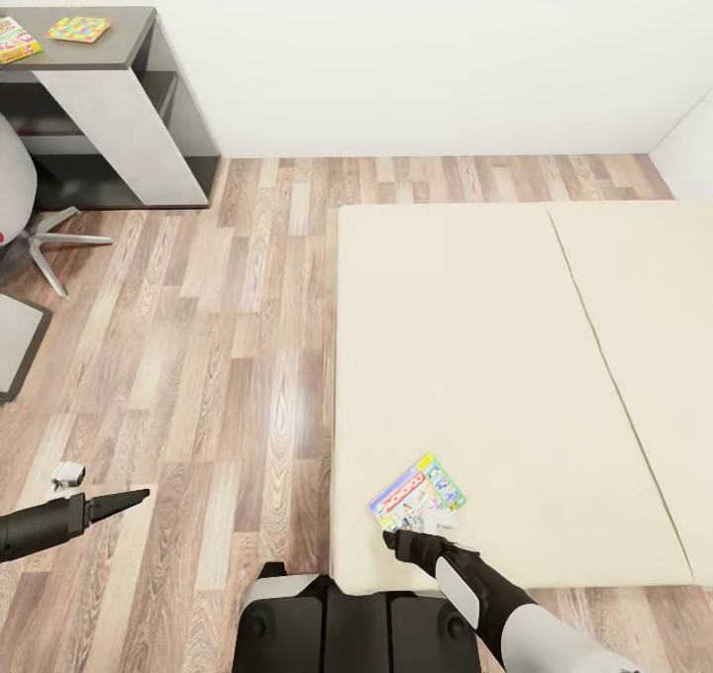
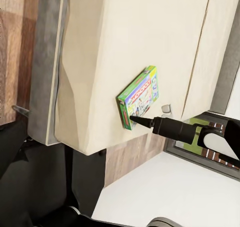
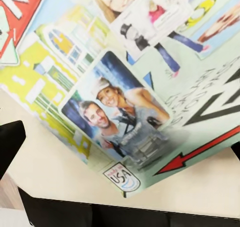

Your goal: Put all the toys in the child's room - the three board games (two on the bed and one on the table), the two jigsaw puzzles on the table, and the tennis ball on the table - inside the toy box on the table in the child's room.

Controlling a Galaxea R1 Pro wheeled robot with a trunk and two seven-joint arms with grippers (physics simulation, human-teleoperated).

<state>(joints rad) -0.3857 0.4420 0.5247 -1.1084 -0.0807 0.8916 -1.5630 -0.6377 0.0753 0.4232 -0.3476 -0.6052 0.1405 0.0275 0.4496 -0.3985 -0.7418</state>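
right gripper (image 1: 408,534) reaching for game (image 1: 418,493) at bed (image 1: 495,356) edge; jaws spread, nothing held. straddle near edge squarely before clamping. left gripper (image 1: 129,499) idling, grip state unclear.

board game (image 3: 125,87) | badge: "made in USA"; title lettering: "MONOPOLY"

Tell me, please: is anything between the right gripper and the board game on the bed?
Nothing visible. The right gripper sits at the near corner of the board game, which lies flat near the bed edge, with only bare mattress around it. The right wrist view shows the box lid close up.
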